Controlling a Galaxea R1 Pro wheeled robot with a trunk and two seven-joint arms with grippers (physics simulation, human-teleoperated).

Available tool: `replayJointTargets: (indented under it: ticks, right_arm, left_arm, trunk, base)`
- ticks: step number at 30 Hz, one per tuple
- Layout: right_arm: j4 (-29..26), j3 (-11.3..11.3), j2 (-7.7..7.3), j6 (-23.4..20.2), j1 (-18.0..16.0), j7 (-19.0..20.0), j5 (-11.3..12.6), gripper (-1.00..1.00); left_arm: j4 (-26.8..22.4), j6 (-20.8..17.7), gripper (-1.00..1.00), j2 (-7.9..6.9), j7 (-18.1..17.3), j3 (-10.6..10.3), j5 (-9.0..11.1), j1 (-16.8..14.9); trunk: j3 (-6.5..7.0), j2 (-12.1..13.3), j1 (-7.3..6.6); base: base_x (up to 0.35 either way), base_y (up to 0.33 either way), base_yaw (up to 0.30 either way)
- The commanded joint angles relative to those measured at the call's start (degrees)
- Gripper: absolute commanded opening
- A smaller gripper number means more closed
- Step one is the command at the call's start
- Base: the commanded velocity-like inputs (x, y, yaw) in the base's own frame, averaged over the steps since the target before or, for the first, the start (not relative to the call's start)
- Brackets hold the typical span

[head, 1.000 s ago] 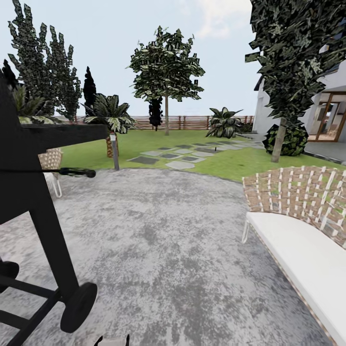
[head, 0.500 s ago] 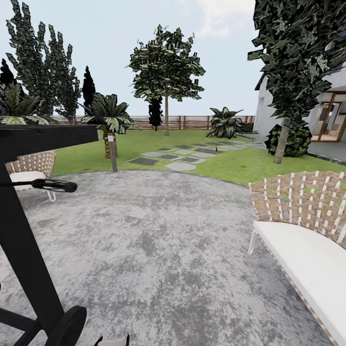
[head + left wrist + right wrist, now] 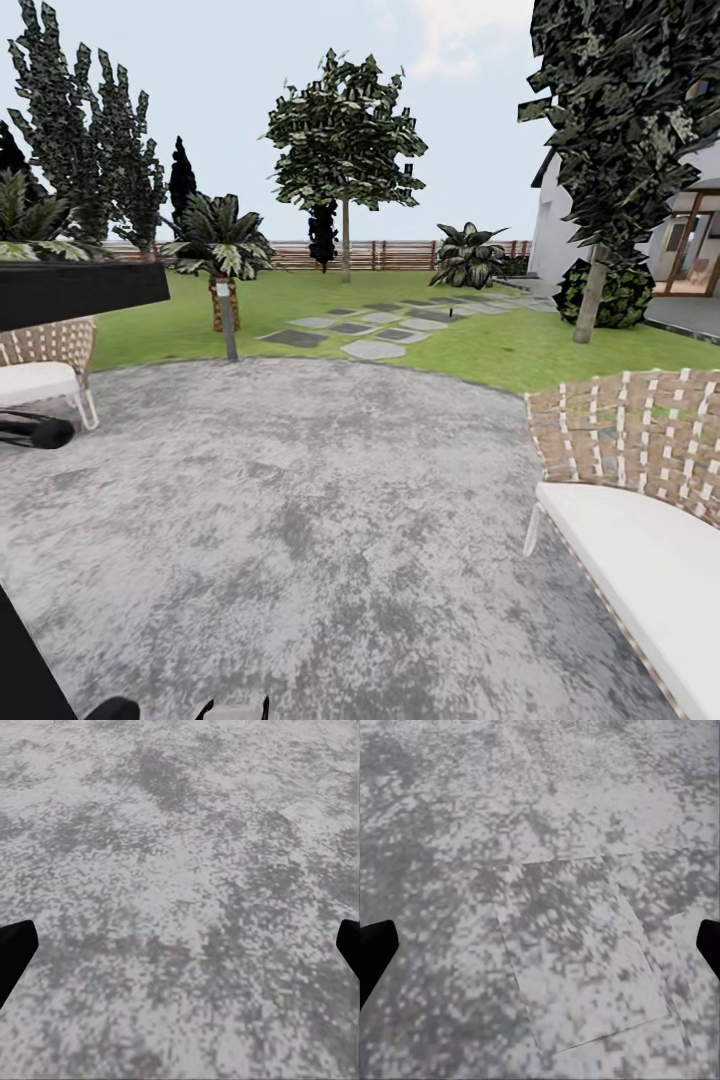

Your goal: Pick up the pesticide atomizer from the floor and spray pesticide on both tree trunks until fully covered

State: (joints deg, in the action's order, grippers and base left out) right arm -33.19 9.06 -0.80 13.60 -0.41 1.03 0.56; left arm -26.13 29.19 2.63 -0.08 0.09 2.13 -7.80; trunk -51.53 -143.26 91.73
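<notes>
Mottled grey stone paving point(image 3: 472, 817) with one squarish slab point(image 3: 577, 952) outlined at centre; dark fingertips point(image 3: 375, 952) of the right hand point(image 3: 540, 952) at both edges, spread wide.

head: looks far over grey paving point(image 3: 330, 520) to the lawn point(image 3: 480, 340) | both wrists: look down close at that same paving

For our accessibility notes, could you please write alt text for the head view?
A grey stone patio leads to a green lawn with stepping stones, ringed by a slatted wooden fence. Two bare-trunked trees stand there, one far off and one nearer at right beside a white house. Woven chairs sit at right and left.
</notes>
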Motion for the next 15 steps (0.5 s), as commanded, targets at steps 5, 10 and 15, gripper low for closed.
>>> replayJointTargets:
  ticks: [5, 10, 15]
  right_arm:
    - [0.1, 0.1, 0.01, 0.2, 0.0, 0.1, 0.1, 1.00]
    - [0.1, 0.1, 0.01, 0.2, 0.0, 0.1, 0.0, 1.00]
    - [0.1, 0.1, 0.01, 0.2, 0.0, 0.1, 0.0, 1.00]
  left_arm:
    - [0.0, 0.2, 1.00, 0.01, 0.0, 0.0, 0.2, 0.0]
    - [0.0, 0.2, 1.00, 0.01, 0.0, 0.0, 0.2, 0.0]
    - [0.0, 0.2, 1.00, 0.01, 0.0, 0.0, 0.2, 0.0]
  trunk:
    - [-0.06, 0.0, 0.02]
    - [-0.06, 0.0, 0.02]
    - [-0.06, 0.0, 0.02]
  base:
    - [0.305, -0.111, 0.000]
    - [0.309, -0.100, 0.000]
    - [0.318, -0.040, 0.000]
